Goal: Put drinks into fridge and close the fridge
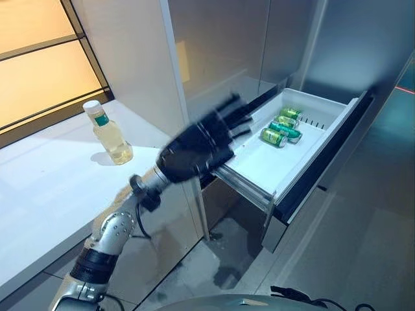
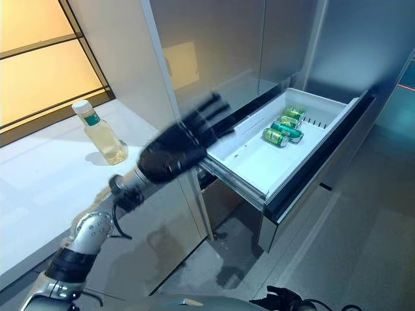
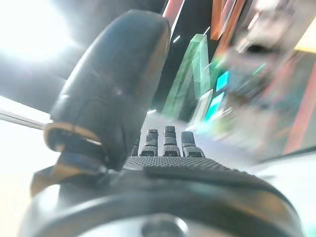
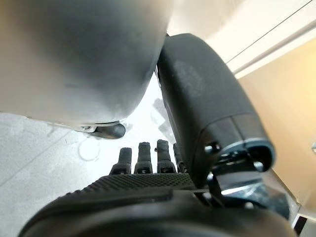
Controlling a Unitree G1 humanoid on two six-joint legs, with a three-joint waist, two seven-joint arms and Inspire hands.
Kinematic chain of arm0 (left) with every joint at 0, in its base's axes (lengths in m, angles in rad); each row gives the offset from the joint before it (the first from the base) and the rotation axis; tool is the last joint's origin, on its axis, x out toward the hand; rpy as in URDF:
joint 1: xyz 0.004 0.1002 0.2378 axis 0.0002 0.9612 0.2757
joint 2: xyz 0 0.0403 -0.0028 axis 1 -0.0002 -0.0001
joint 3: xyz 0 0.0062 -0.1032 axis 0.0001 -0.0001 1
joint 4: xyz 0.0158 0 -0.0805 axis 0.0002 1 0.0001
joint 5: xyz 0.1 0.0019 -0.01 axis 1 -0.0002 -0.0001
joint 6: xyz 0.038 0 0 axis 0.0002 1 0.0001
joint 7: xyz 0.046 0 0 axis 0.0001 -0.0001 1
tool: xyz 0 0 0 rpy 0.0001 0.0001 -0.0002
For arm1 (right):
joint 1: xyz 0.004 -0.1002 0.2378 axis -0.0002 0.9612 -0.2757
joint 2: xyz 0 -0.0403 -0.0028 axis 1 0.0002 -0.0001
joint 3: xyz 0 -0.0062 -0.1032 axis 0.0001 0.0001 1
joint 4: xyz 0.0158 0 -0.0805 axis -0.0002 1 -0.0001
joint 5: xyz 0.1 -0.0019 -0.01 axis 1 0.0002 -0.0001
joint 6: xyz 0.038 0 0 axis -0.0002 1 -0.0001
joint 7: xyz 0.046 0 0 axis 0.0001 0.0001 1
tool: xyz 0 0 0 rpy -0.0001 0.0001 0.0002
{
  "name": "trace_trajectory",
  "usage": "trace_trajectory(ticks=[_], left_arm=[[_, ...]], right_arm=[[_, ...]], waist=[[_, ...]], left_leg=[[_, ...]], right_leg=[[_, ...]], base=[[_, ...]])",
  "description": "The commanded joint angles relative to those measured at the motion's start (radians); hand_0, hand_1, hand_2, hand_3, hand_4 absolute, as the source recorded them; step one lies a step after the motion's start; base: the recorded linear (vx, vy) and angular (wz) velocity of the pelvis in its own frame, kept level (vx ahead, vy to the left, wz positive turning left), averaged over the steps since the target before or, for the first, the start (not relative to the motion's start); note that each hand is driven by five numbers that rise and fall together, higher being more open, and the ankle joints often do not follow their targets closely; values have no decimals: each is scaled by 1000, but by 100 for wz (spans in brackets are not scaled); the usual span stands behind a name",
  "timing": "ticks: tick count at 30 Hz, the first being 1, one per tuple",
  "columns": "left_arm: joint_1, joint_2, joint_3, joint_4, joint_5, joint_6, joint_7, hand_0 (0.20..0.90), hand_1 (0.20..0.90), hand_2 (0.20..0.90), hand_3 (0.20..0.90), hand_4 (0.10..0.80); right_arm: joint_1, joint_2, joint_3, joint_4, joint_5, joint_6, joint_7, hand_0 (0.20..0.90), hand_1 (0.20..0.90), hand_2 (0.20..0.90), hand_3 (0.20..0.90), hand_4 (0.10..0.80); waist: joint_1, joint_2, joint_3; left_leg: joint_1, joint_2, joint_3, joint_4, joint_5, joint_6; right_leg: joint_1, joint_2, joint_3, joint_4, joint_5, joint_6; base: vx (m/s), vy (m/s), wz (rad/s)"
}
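Cans (image 1: 283, 127) lie in the open drawer (image 1: 262, 170) beyond the left robot hand (image 1: 198, 150).

Left hand (image 1: 194, 152) raised mid-air, fingers straight, empty; right hand (image 4: 148, 192) open, low.

counter (image 1: 45, 188): white, left | window (image 1: 39, 58): amber-lit, behind counter | floor (image 1: 363, 240): grey | cabinet panels (image 1: 220, 45): grey
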Motion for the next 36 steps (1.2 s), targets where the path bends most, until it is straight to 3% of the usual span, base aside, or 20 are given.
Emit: trace_trajectory(ticks=[1, 5, 12, 15, 20, 36], left_arm=[[-133, 30, 152, -76, 258, -312, 195, 900, 900, 900, 900, 800], [-163, 84, 201, -72, 481, -379, 376, 900, 900, 900, 900, 800], [-193, 179, 204, -48, 835, -340, 674, 900, 900, 900, 900, 800], [-197, 223, 186, -12, 856, -277, 719, 900, 900, 900, 900, 800], [-173, 260, 163, 68, 817, -255, 754, 900, 900, 900, 900, 800], [-160, 231, 135, 281, 800, -240, 824, 900, 900, 900, 900, 800]], right_arm=[[-2, 61, 51, 60, 19, -30, -1, 900, 900, 900, 900, 800], [-10, 62, 66, 81, 33, -35, 6, 900, 900, 900, 900, 800], [-23, 71, 78, 90, 29, -32, 6, 900, 900, 900, 900, 800], [-27, 67, 78, 95, 25, -33, 10, 900, 900, 900, 900, 800], [-25, 52, 70, 94, 14, -31, 20, 900, 900, 900, 900, 800], [-24, 29, 53, 109, -21, -31, 42, 900, 900, 900, 900, 800]], waist=[[41, -40, -40], [54, -43, -51], [59, -40, -57], [57, -36, -55], [52, -31, -46], [29, -29, -41]], left_leg=[[6, 9, 48, 7, -79, -1], [0, 7, 38, 7, -80, -4], [-10, 7, 37, 7, -77, -7], [-10, 8, 42, 7, -77, -7], [-4, 9, 53, 7, -76, -7], [19, 7, 81, 7, -86, 1]], right_leg=[[-27, -46, -20, 7, 8, 57], [-27, -47, -31, 5, 1, 55], [-33, -47, -37, 6, -2, 53], [-33, -48, -37, 6, -1, 56], [-31, -51, -33, 8, 1, 60], [-20, -56, -12, 10, 5, 67]], base=[[18, 11, 4], [17, 15, 11], [11, 17, 7], [0, 0, 0], [5, 13, 0], [11, 19, -1]])
